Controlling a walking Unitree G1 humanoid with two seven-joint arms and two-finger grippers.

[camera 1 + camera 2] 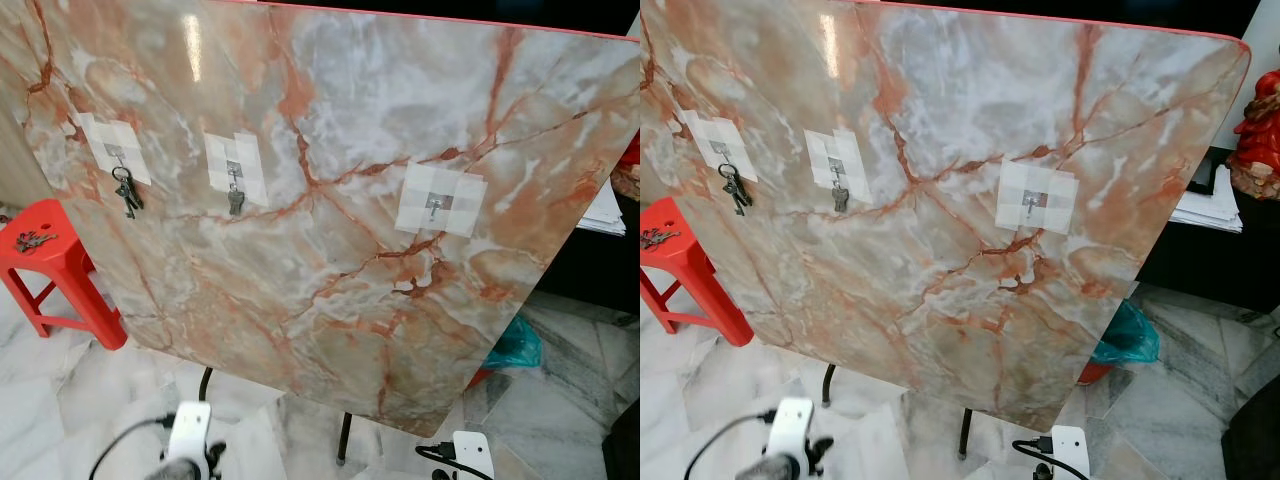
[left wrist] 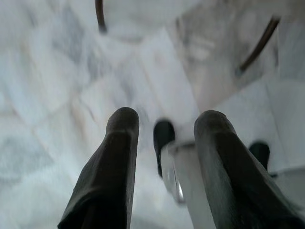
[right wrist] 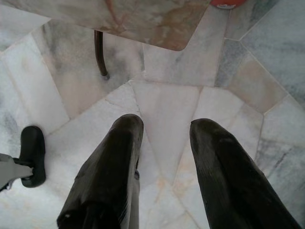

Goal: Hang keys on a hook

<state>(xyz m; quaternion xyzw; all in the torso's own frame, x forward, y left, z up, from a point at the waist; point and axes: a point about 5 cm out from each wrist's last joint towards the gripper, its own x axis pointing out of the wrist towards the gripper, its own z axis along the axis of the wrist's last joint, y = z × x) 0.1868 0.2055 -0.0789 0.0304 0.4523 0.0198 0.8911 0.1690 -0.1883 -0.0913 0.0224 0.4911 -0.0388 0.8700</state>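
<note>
Keys first: you have a dark bunch of metal keys point(image 1: 127, 192) hanging on the leftmost small metal hook point(image 1: 118, 154), and a single grey key point(image 1: 236, 201) hanging on the middle hook point(image 1: 234, 168). Nearest you, both arms hang low over the pale marble floor tiles point(image 3: 167, 100). The left gripper point(image 2: 164, 143) has its two long black fingers apart, holding nothing; the right gripper point(image 3: 164, 143) likewise stands parted and empty. Beyond them rises the tilted orange-veined marble-pattern board point(image 1: 340, 200) on dark metal legs point(image 3: 99, 52). Its third taped hook point(image 1: 435, 205), to your right, is bare. Further left, more keys point(image 1: 32, 240) lie on the red plastic stool point(image 1: 60, 270).
</note>
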